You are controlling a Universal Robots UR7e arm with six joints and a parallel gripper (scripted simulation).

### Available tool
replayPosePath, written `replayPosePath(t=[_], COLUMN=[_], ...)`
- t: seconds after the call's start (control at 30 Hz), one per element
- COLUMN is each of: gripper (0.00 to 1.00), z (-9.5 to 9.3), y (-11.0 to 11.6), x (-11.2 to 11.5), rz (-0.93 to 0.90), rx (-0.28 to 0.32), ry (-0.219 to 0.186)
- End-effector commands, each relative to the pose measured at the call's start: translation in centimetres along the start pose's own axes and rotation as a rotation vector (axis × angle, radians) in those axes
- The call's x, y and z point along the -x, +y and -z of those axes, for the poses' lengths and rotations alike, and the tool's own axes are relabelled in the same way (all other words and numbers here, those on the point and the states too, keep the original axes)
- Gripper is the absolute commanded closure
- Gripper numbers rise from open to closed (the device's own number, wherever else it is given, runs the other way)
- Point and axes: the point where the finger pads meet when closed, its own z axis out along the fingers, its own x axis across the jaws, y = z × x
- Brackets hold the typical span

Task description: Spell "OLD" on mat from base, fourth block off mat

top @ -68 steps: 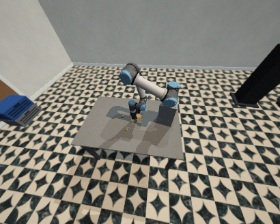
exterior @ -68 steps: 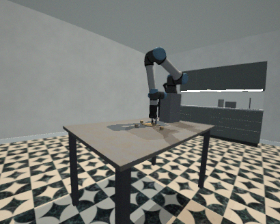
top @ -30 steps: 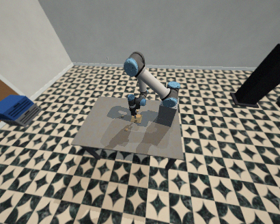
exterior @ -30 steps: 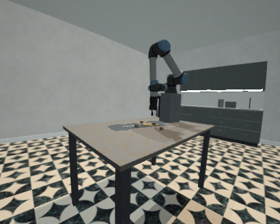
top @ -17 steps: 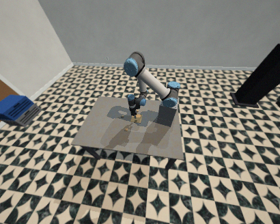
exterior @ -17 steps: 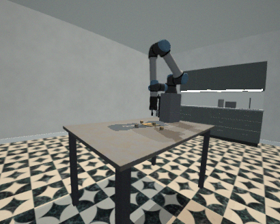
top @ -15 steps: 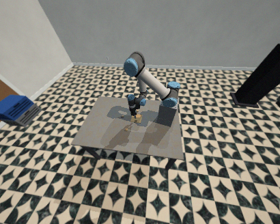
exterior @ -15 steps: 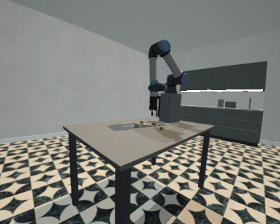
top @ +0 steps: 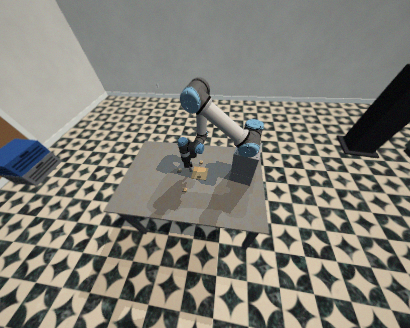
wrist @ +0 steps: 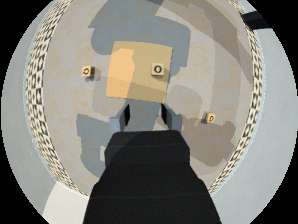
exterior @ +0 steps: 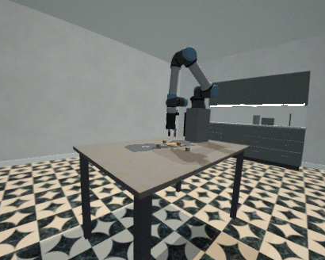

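Observation:
A pale mat [top: 203, 171] [wrist: 120, 90] lies flat on the table. A block with a round letter, seemingly O [wrist: 157, 69] [top: 199, 176] [exterior: 178, 143], lies on the mat, near its right edge in the wrist view. The D block [wrist: 210, 118] [top: 185, 190] [exterior: 187, 149] lies off the mat, lower right in the wrist view. Another block [wrist: 87, 71] [top: 201, 162] [exterior: 164, 141] lies off the mat to the left; its letter looks round but is unclear. A fourth block [top: 179, 170] [exterior: 158, 146] is hidden in the wrist view. My gripper [wrist: 145, 110] [top: 189, 167] [exterior: 172, 134] is open and empty above the table.
The table [top: 132, 195] [exterior: 140, 174] carries the mat and blocks. The robot's grey pedestal [top: 243, 169] [exterior: 198, 124] stands on the table at the right in the top view, beyond the mat from my gripper. Arm shadows cross the table and mat.

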Motion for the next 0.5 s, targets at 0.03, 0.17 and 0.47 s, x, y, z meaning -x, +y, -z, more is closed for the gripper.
replayPosePath(t=[0.03, 0.17, 0.47], gripper=[0.00, 0.00, 0.00], z=[-0.1, 0.2, 0.5], y=[6.3, 9.3, 11.4], x=[2.5, 3.7, 4.6], rz=[0.069, 0.104, 0.128], rx=[0.004, 0.004, 0.004], ry=[-0.001, -0.001, -0.002])
